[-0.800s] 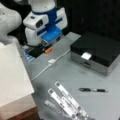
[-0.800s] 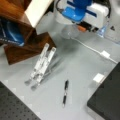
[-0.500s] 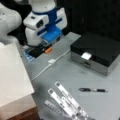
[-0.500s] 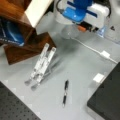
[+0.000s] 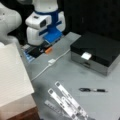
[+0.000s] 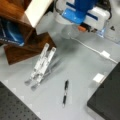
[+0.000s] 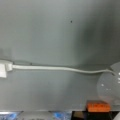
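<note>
My gripper shows in both front views; no fingers appear in the wrist view. The wrist camera looks down on grey table with a white cable (image 7: 60, 68) running across it to a white connector (image 7: 3, 68) at the left edge. An orange block (image 7: 98, 106) lies at the bottom right beside a clear round disc (image 7: 108, 87). In both front views the same cable (image 5: 41, 71) (image 6: 92, 48) runs across the table. A black pen (image 5: 93, 90) (image 6: 65, 93) lies on the table apart from everything.
A black box with a grey drawer front (image 5: 100, 53) (image 6: 107, 100) stands at the right, with a small white block (image 5: 86, 55) (image 6: 98, 78) by it. A silver-white folding stand lies near a white-topped wooden stand (image 5: 12, 77) (image 6: 22, 50).
</note>
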Controlling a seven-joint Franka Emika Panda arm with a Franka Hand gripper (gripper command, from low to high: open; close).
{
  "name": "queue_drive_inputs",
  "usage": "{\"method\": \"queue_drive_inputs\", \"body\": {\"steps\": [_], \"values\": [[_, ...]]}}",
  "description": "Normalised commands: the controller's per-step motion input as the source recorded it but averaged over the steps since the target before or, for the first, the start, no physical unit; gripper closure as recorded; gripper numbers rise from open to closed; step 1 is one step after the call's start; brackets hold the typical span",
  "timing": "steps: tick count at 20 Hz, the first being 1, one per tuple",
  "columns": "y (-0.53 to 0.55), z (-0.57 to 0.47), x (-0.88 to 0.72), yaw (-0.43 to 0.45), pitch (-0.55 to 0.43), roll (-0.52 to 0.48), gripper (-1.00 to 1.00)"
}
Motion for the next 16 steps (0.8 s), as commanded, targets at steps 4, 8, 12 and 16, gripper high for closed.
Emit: {"method": "queue_drive_inputs", "body": {"steps": [4,8,12,16], "values": [[-0.06,0.25,0.41,0.121,0.299,-0.412,-1.00],[0.00,0.35,0.41,0.078,0.409,-0.481,-1.00],[0.05,0.30,0.43,0.011,0.469,-0.532,-1.00],[0.07,0.22,0.46,-0.044,0.460,-0.539,-1.00]]}}
